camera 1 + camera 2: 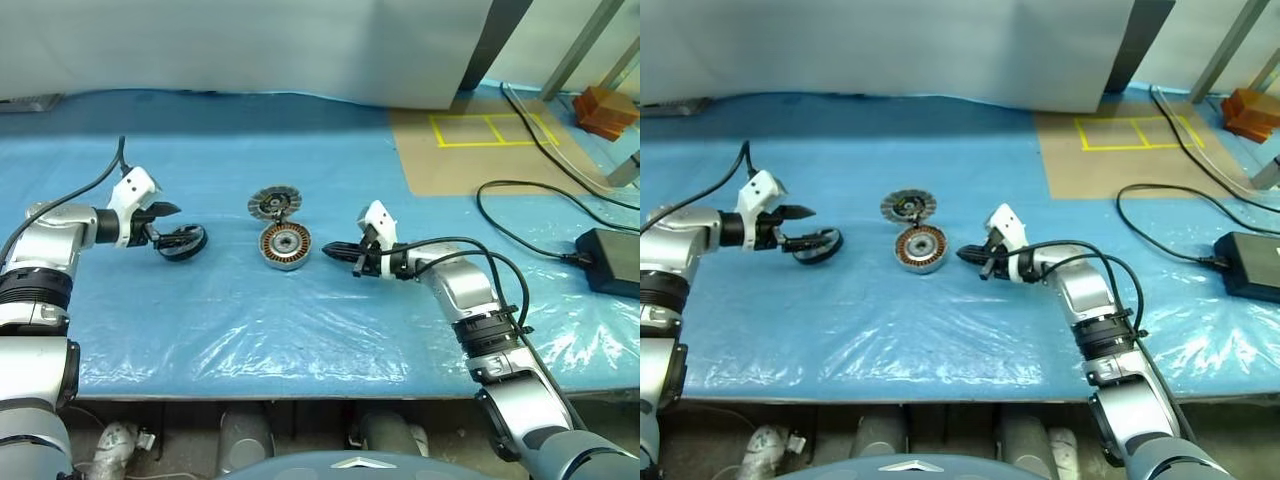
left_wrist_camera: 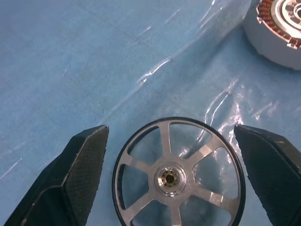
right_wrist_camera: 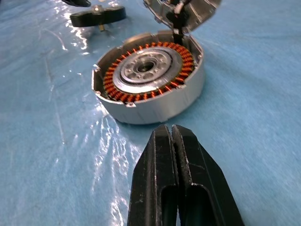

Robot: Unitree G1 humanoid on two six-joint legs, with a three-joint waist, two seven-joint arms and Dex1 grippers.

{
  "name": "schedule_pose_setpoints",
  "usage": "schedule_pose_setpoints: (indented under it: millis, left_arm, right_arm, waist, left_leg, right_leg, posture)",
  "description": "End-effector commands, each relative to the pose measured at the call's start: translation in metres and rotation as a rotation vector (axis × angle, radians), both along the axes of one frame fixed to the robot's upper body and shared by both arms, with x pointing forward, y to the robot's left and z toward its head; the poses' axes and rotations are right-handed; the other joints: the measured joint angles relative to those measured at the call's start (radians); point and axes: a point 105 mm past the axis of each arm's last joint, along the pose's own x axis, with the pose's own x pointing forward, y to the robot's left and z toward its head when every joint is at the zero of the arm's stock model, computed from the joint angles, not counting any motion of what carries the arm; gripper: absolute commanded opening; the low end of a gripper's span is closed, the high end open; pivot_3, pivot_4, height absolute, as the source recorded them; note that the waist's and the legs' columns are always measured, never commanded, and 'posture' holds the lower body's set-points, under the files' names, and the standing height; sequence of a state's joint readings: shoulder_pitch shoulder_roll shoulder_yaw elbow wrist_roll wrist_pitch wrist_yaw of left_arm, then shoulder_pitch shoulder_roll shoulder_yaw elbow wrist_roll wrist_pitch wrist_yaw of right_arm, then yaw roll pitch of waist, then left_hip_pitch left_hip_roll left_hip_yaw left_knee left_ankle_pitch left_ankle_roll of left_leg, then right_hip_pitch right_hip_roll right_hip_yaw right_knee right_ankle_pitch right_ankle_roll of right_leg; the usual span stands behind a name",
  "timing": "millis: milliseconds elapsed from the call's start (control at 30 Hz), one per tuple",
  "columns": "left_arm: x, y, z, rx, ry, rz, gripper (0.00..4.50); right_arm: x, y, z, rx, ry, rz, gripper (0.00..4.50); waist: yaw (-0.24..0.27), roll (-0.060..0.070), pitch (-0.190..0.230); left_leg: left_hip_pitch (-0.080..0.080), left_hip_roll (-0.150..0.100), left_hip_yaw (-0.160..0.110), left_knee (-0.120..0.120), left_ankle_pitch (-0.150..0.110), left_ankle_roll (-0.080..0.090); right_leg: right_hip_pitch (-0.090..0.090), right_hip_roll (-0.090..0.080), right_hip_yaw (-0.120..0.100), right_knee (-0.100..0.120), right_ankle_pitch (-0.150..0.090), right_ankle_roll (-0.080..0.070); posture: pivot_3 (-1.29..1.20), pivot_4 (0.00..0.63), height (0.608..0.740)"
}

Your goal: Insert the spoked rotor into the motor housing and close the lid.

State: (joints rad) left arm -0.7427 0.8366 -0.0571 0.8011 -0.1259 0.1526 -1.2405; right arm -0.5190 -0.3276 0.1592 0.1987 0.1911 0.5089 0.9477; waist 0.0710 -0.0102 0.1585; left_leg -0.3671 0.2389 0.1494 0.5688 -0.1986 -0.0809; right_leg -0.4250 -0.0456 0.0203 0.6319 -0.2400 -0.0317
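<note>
On the blue tabletop (image 1: pixel 300 330), the spoked rotor (image 1: pixel 182 241) lies flat below the left hand's (image 1: pixel 172 226) wide-open, empty fingers, well left of the motor housing (image 1: pixel 286 245), beside which the empty right hand (image 1: pixel 336 250) moves above the table, pinched closed.

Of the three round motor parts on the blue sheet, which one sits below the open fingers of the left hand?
The spoked rotor, black-rimmed with silver spokes, farthest to the robot's left. The motor housing with copper windings and its raised lid sit mid-table.

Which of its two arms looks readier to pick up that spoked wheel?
The left. Its hand is open, its fingers above the spoked rotor. The right hand is shut, pointing at the motor housing.
</note>
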Motion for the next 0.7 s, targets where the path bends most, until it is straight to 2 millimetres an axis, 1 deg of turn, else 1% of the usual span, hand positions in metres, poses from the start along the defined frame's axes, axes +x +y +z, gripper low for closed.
schedule_pose_setpoints:
  millis: [33, 167, 467, 667, 700]
  left_arm:
    - [0.001, 0.006, -0.001, 0.040, 0.003, 0.005, 4.50]
    - [0.000, 0.006, -0.006, 0.043, 0.017, 0.009, 4.50]
    - [-0.006, -0.006, -0.019, 0.050, 0.033, -0.046, 4.50]
    - [-0.011, -0.006, -0.022, 0.051, 0.031, -0.062, 3.20]
    - [-0.011, -0.005, -0.024, 0.061, 0.032, -0.057, 3.14]
  right_arm:
    - [0.003, -0.004, 0.011, 0.022, -0.042, -0.034, 0.05]
    - [0.006, -0.006, 0.008, 0.008, -0.046, -0.053, 0.05]
    - [0.008, -0.005, 0.006, -0.005, -0.045, -0.056, 0.05]
    - [0.007, -0.004, 0.003, -0.017, -0.040, -0.052, 0.00]
    - [0.008, -0.004, 0.002, -0.018, -0.040, -0.052, 0.00]
  waist:
    - [0.001, 0.000, 0.000]
    - [0.004, 0.000, 0.000]
    - [0.006, 0.000, 0.000]
    - [0.006, 0.000, 0.000]
    - [0.006, 0.000, 0.000]
  left_leg:
    - [0.000, 0.000, 0.000, 0.000, 0.000, 0.000]
    - [0.000, 0.000, 0.000, 0.001, 0.000, 0.000]
    - [0.000, 0.000, -0.001, 0.001, 0.000, 0.000]
    - [0.001, 0.000, -0.001, 0.001, 0.000, 0.000]
    - [0.001, -0.001, -0.001, 0.001, 0.000, 0.000]
  right_leg:
    - [0.000, 0.000, 0.000, 0.000, 0.000, 0.000]
    - [0.000, 0.000, -0.001, 0.000, 0.000, 0.000]
    - [0.001, -0.001, -0.001, 0.001, 0.000, 0.000]
    - [0.001, -0.001, -0.001, 0.001, 0.000, 0.000]
    - [0.002, -0.001, -0.001, 0.001, 0.000, 0.000]
  posture:
    - [0.00, 0.150, 0.740]
    - [0.00, 0.150, 0.740]
    - [0.00, 0.150, 0.740]
    - [0.00, 0.150, 0.740]
    - [0.00, 0.150, 0.740]
